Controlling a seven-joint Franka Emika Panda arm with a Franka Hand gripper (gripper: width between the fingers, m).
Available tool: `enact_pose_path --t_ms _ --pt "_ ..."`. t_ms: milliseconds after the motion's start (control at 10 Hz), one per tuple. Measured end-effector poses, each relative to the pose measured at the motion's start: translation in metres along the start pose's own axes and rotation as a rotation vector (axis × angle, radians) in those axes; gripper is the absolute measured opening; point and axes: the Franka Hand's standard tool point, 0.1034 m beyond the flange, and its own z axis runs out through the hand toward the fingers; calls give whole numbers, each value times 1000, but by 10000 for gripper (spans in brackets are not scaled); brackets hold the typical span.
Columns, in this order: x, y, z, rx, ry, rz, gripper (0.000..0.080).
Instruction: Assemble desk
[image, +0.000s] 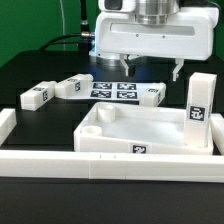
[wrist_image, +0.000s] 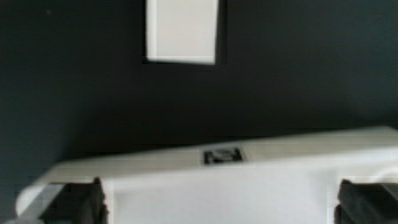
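The white rimmed tabletop (image: 135, 128) lies underside-up on the black table, with one leg block (image: 197, 107) standing upright at its corner on the exterior view's right. Three loose leg blocks lie flat behind it: two (image: 38, 95) (image: 72, 87) on the left and one (image: 150, 95) near the middle. My gripper (image: 152, 68) hangs open and empty above the tabletop's far edge. In the wrist view the gripper (wrist_image: 222, 205) straddles the tabletop's rim (wrist_image: 231, 175), its dark fingers (wrist_image: 71, 205) wide apart, and a leg block (wrist_image: 183, 30) lies beyond.
The marker board (image: 113, 89) lies flat behind the tabletop among the loose legs. A long low white border wall (image: 100, 160) runs along the front and up the exterior view's left side (image: 5, 125). A cable trails at the back.
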Motion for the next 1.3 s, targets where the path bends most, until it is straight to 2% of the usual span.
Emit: enact_pose_path --t_ms 200,300,600,700,900,1100,1300 --pt "0 7 5 5 -80 -5 649" --pt "-5 7 10 8 -150 -4 649" --pt "-7 10 10 -7 -342 -3 649" --pt "-7 7 11 -3 -409 -46 649" --pt "-3 10 16 2 -500 -85 649" --pt "-8 12 18 -8 -632 -82 649" --pt "-6 5 20 1 -615 -88 649"
